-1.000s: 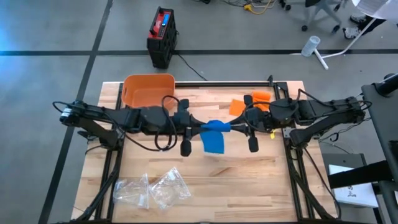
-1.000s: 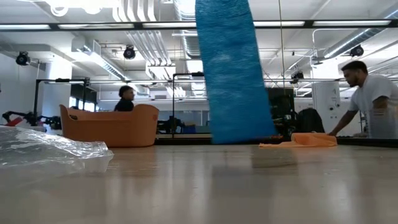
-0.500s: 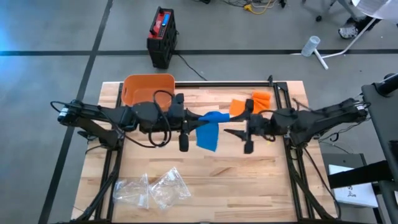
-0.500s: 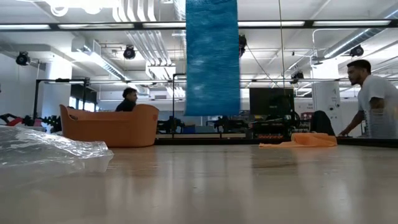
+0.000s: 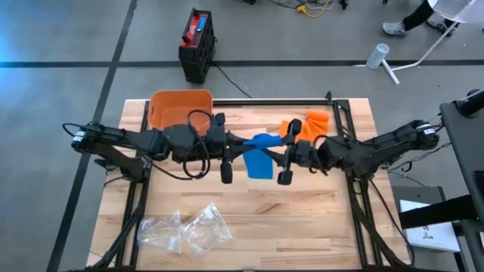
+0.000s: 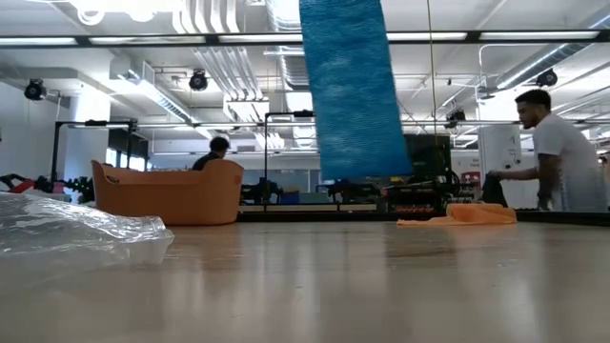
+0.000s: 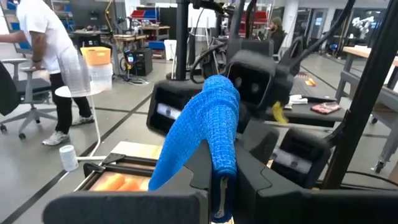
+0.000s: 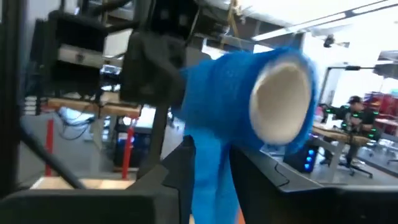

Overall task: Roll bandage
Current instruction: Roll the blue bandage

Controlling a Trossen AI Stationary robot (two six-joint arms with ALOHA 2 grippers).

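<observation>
Slippage looks the main risk: the blue bandage roll (image 5: 259,143) hangs in mid-air between both grippers, well above the wooden table (image 5: 249,219), and its loose tail (image 6: 355,90) could unwind further if either grip shifts. The left gripper (image 5: 240,148) reaches in level from its side, fingers clamped tight on the bandage fabric directly ahead of them. The right gripper (image 5: 281,149) faces it across the roll, whose white core end (image 8: 281,98) sits just beyond its fingertips; whether those fingers grip cannot be told. Orange cloths (image 5: 306,125) lie behind the right gripper.
</observation>
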